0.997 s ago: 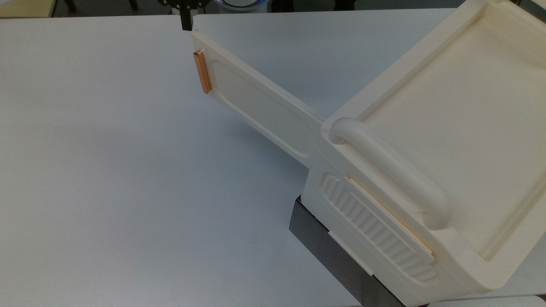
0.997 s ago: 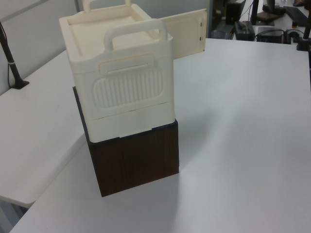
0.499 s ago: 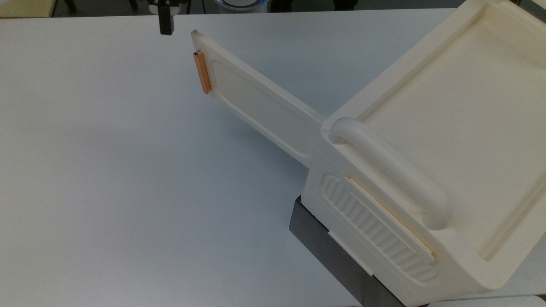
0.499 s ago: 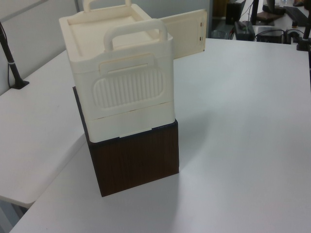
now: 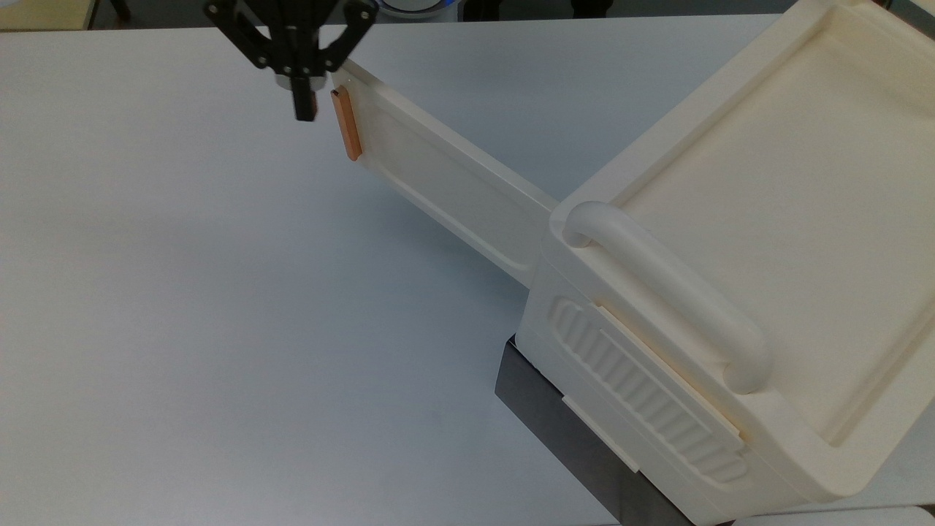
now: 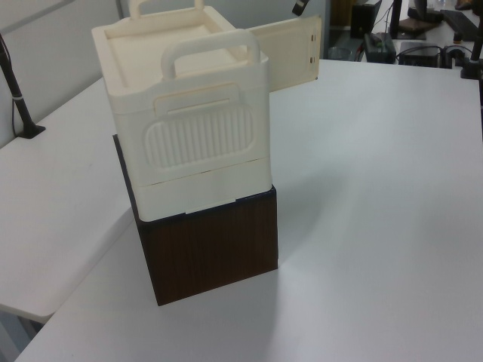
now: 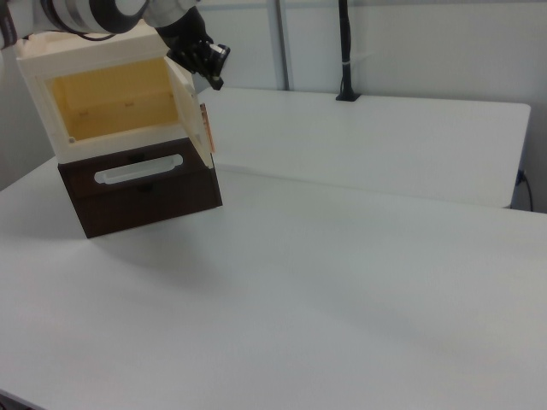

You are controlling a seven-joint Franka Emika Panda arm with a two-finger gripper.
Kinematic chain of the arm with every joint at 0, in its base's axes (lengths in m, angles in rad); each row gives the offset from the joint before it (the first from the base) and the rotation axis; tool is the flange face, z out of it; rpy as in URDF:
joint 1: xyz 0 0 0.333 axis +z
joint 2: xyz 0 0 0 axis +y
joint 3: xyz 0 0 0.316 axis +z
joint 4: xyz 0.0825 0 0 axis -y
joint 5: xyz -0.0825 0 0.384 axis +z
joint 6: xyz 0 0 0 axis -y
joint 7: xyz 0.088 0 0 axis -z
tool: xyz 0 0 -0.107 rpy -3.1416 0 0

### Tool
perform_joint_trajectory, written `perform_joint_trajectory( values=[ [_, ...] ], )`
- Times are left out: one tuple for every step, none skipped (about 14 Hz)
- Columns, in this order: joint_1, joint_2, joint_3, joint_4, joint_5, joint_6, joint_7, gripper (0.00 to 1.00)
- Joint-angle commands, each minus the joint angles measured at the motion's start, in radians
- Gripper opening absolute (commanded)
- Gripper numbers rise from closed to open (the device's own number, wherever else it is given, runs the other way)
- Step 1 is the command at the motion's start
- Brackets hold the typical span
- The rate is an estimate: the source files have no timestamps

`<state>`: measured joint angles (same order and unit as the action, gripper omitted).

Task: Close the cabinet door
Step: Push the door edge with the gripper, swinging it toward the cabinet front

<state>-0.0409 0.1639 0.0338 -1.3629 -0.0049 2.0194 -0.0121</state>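
The cream cabinet (image 5: 767,183) stands on a dark base at the top view's right, and its yellow inside (image 7: 120,98) shows in the right view. The cabinet door (image 5: 445,183) stands swung wide open, pointing to the top view's upper left. A copper strip handle (image 5: 347,124) sits near its free edge. My gripper (image 5: 304,109) hangs just to the top view's left of that handle, on the door's outer face side, fingers together and holding nothing. In the right view the gripper (image 7: 215,64) is close by the door's upper free corner (image 7: 190,107). The door's inner face (image 6: 290,53) shows in the left view.
The dark base (image 5: 555,431) raises the cabinet off the white table (image 5: 182,292). A black post (image 7: 344,51) is clamped to the far table in the right view. Dark equipment (image 6: 377,45) sits beyond the table's far edge in the left view.
My gripper has moved from behind the door's free end, round to the top view's left and downward, ending beside the copper handle. The door has not swung.
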Motion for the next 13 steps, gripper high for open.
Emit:
perform_joint_trajectory(
  values=[
    [0.061, -0.018, 0.005, -0.018, 0.100, 0.006, -0.003, 0.00],
    [0.088, -0.021, 0.005, -0.019, 0.108, -0.001, -0.003, 0.00],
    [0.117, -0.024, 0.005, -0.019, 0.114, -0.028, -0.003, 0.00],
    [0.143, -0.024, 0.005, -0.016, 0.124, -0.062, -0.002, 0.00],
    [0.171, -0.026, 0.005, -0.016, 0.140, -0.073, 0.006, 0.00],
    [0.194, -0.026, 0.005, -0.015, 0.149, -0.073, 0.018, 0.00],
    [0.208, -0.024, 0.005, -0.016, 0.149, -0.068, 0.029, 0.00],
    [0.219, -0.023, 0.005, -0.016, 0.151, -0.067, 0.032, 0.00],
    [0.229, -0.023, 0.005, -0.016, 0.154, -0.065, 0.032, 0.00],
    [0.242, -0.020, 0.005, -0.018, 0.161, -0.064, 0.032, 0.00],
    [0.259, -0.017, 0.005, -0.016, 0.169, -0.061, 0.032, 0.00],
    [0.271, -0.014, 0.005, -0.018, 0.175, -0.057, 0.030, 0.00],
    [0.292, -0.011, 0.003, -0.018, 0.177, -0.057, 0.030, 0.00]
  ],
)
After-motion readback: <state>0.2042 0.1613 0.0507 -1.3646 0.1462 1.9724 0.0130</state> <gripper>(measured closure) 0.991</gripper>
